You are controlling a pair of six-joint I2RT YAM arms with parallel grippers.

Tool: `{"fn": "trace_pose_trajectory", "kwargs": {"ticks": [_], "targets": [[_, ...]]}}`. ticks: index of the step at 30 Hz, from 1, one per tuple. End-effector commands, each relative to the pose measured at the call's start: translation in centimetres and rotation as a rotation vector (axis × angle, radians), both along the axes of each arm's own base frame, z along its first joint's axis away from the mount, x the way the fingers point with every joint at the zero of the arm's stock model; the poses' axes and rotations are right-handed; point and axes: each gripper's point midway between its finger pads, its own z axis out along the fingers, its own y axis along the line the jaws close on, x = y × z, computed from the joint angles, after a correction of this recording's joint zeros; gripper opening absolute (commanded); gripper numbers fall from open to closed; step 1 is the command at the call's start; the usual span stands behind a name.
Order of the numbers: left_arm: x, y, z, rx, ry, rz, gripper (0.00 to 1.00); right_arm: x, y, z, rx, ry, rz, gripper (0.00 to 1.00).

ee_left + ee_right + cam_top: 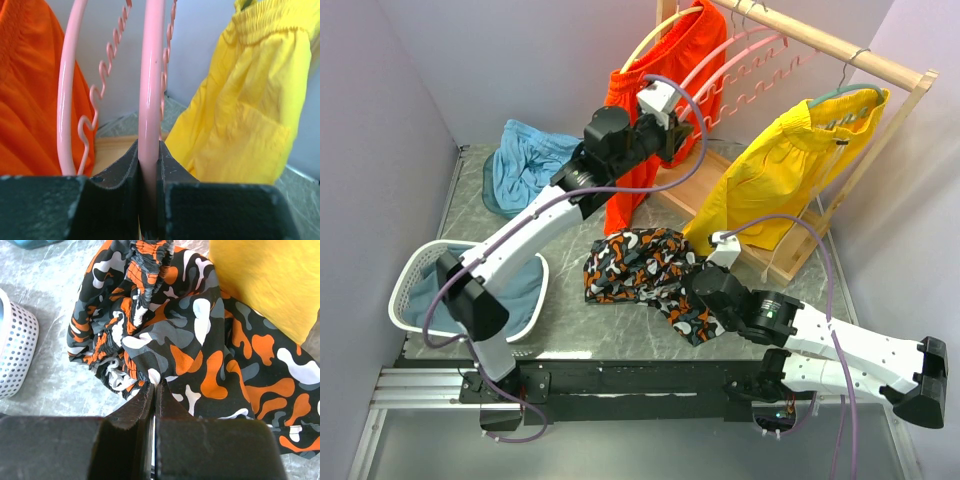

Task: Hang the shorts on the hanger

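Grey marbled table (575, 325), lilac walls (520, 50) — left tool (149, 150) clamps the hanger (151, 75), right tool (154, 395) pinches the shorts (200, 340).

No text, label, brand or number is legible; fine print may be too blurred.

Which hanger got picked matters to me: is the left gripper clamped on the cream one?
No, the left gripper is shut on a pink hanger, its rod pinched between the jaws.
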Motion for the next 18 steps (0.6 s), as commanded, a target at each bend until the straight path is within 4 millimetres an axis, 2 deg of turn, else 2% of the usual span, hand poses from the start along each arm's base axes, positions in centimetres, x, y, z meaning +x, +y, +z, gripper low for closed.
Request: {"fn": "trace_pose_trajectory", "kwargs": {"ticks": [1,6,7,9,12,14,15,16,17,18], "targets": [[-3.6,3.0,5.4,-0.086,-0.118,-0.008,0.01,0.8,-0.5,2.6,0.044,-0.054,-0.039,0.00],[-6.2,5.6,4.2,-0.085,-0.088,0.001,0.01,0.9,-0.3,2.5,0.043,-0.056,-0.030,0.00],[-7.1,6.7,3.9,-0.085,-0.084,0.008,0.01,0.9,-0.2,2.5,0.041,-0.056,-0.027,0.00],[-7.5,7.9,3.2,-0.068,-0.062,0.039,0.01,1.0,-0.1,2.5,0.036,-0.055,-0.024,0.00],[-9.9,10.6,2.8,-0.064,-0.057,0.073,0.01,1.2,-0.4,2.5,0.018,-0.057,-0.031,0.00],[-10.9,11.5,2.0,-0.052,-0.021,0.071,0.01,1.3,-0.5,2.8,0.011,-0.062,-0.031,0.00],[-12.0,12.4,1.9,-0.053,-0.007,0.068,0.01,1.3,-0.7,2.8,-0.002,-0.060,-0.033,0.00],[-12.6,13.0,0.6,-0.019,0.031,0.070,0.01,1.3,-0.7,3.1,0.000,-0.065,-0.035,0.00],[-13.0,14.1,0.2,-0.011,0.047,0.101,0.01,1.3,-0.8,3.2,-0.007,-0.067,-0.032,0.00],[-14.3,15.6,0.0,-0.015,0.051,0.107,0.01,1.4,-0.9,3.5,-0.007,-0.072,-0.034,0.00]]}}
